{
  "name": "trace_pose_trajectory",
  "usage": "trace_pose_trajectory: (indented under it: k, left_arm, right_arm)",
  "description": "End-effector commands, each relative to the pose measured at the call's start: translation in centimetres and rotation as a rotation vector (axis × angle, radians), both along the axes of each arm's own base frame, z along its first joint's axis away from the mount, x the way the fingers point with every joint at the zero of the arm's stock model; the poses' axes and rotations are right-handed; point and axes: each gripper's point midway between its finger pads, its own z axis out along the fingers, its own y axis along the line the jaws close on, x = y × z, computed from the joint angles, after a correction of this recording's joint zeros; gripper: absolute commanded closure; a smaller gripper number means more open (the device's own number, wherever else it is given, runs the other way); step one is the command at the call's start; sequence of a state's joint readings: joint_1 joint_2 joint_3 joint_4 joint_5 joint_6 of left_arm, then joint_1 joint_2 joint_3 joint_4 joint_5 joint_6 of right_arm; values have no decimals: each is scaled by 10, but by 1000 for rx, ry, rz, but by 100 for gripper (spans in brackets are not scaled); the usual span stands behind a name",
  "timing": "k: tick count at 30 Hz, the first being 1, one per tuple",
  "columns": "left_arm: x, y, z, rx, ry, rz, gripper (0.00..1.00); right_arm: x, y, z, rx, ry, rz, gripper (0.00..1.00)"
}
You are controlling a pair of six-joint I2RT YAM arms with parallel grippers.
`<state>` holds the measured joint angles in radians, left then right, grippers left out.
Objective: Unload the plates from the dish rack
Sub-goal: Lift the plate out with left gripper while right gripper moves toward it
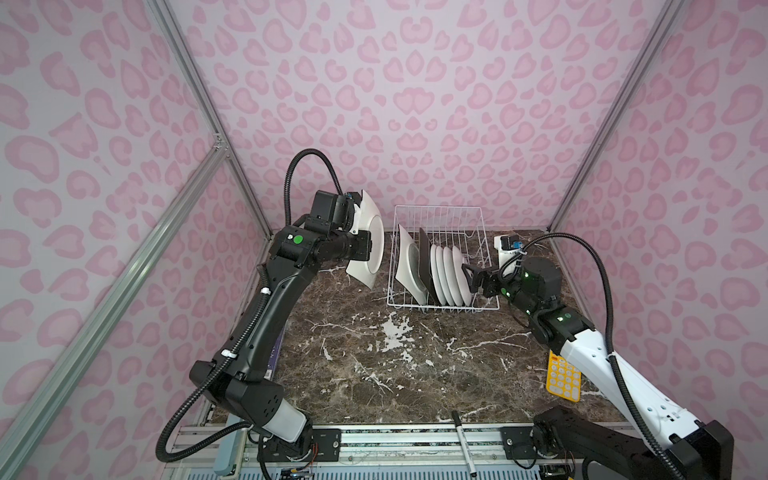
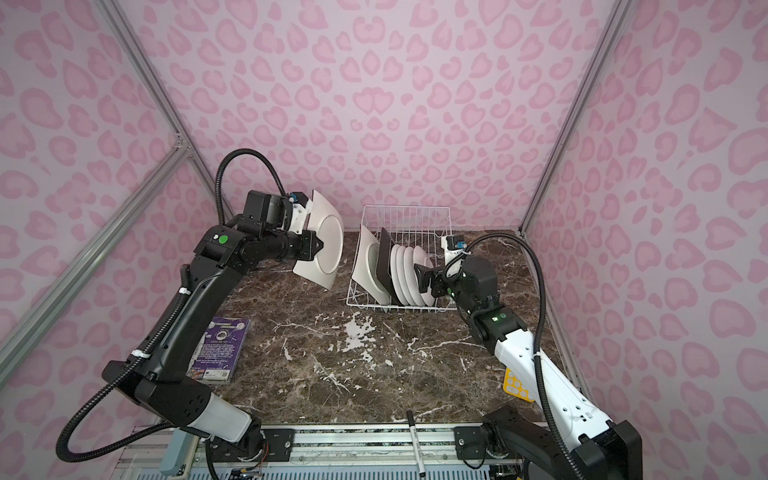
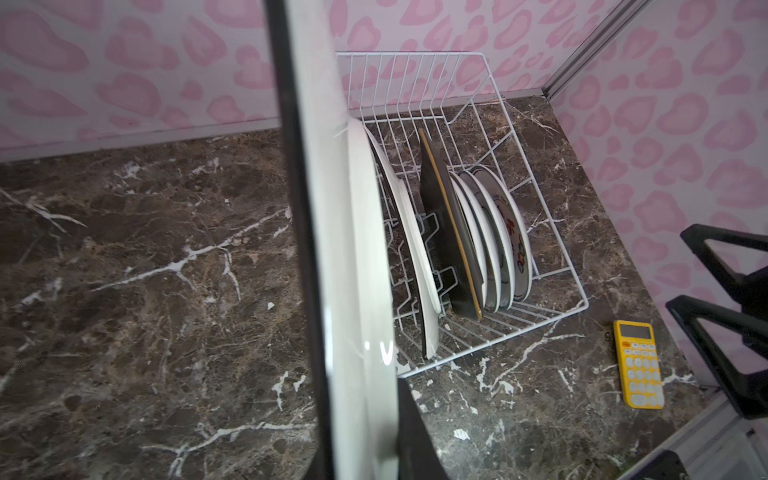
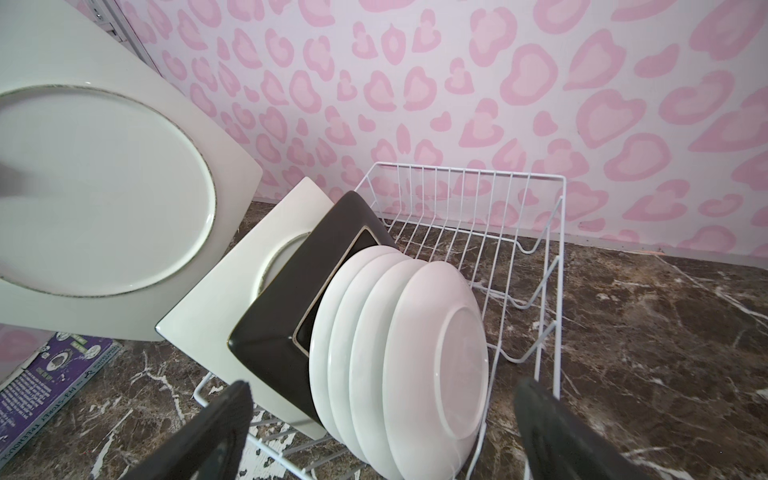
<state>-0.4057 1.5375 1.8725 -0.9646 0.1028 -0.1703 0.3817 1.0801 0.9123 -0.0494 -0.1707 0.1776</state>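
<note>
Black-and-white arms (image 1: pixel 257 324) carry green dots (image 1: pixel 297 239) and ribbed black cables (image 1: pixel 287 195).

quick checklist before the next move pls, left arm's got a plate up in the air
1. left gripper shut on white square plate: ok
2. that plate clear of the dish rack: ok, in the air beside it
3. bare table in front of the rack for set-down: ok
4. right gripper open: ok
5. right gripper lined up on only the outermost of the round plates: cannot tell
</note>
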Motion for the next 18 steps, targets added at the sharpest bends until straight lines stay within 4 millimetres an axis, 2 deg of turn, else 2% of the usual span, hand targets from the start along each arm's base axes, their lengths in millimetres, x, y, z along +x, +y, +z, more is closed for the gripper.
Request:
trace_pose_trajectory:
  k: [1,5,8,10,16,18]
  left_arm:
    - [12,10,43,80,-257,-26,96]
    - [10,15,58,127,-415,-54,96]
    - [1,13,75,115,-526,-92,96]
    - [-6,9,80,114,-584,-133,96]
    - [-20,5,76,206,-769,-240,96]
    - [-22,4,65,250,-812,-270,96]
  right_arm:
    - [-2,6,9,25,1,23,0]
    - [1,6,19,45,26,5,0]
    - [6,-2,23,26,100,-57,0]
    - [7,2,29,37,119,-42,0]
    - [9,16,54,168,151,16,0]
    - [11,18,62,211,176,39,0]
